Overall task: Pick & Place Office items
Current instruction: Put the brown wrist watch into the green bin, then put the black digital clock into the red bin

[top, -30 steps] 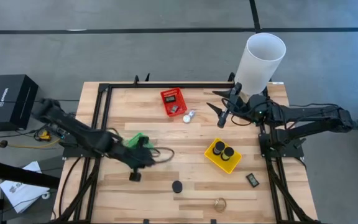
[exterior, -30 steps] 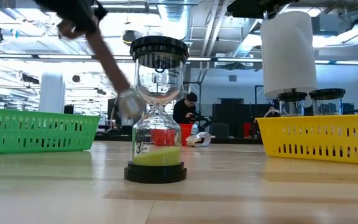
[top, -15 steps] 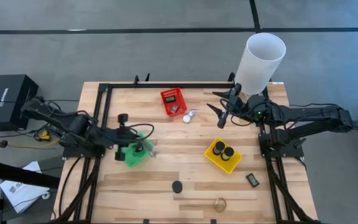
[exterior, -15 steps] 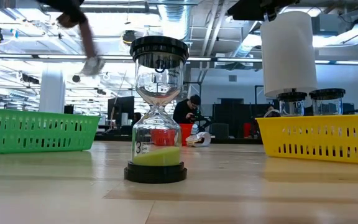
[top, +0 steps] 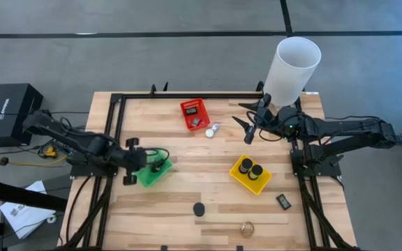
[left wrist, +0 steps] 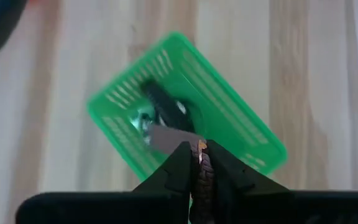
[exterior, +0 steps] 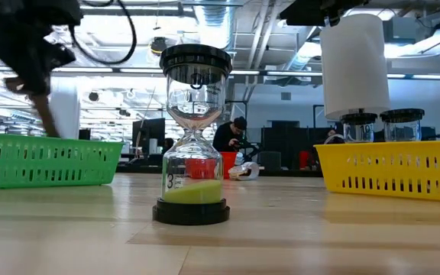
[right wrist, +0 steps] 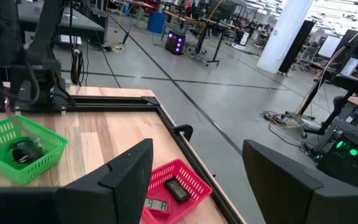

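My left gripper [top: 145, 165] hangs over the green basket [top: 153, 171] at the table's left, shut on a brown braided strap [left wrist: 200, 163]. A dark clip [left wrist: 164, 106] lies in the basket. My right gripper [top: 246, 130] waits open at the far right, by the white cylinder [top: 294, 64]. Two black-topped sand timers [top: 251, 168] stand in the yellow basket [top: 240, 178]. A third, with green sand [exterior: 195, 137], stands on the table [top: 199, 208]. A gold round piece [top: 247, 228] lies near the near edge. My left gripper pinches the brown strap between its two fingers, at their free ends [left wrist: 199, 177]. The fingers come from above, pointing down into the green basket. The strap hangs from them with a silvery watch face, apart from the dark clip on the basket floor.
A red basket [top: 194, 113] with small items sits at the far middle, with a white and silver piece [top: 212, 130] beside it. A small black item [top: 283, 201] lies near the right edge. A black frame [top: 117, 104] borders the table. People sit in the room beyond.
My left gripper has swung from the table's middle toward its left edge, rising and then coming down over the green basket, which now shows uncovered. The loop of the gripper's black cable, which trailed out toward the right, has been drawn in over the basket.
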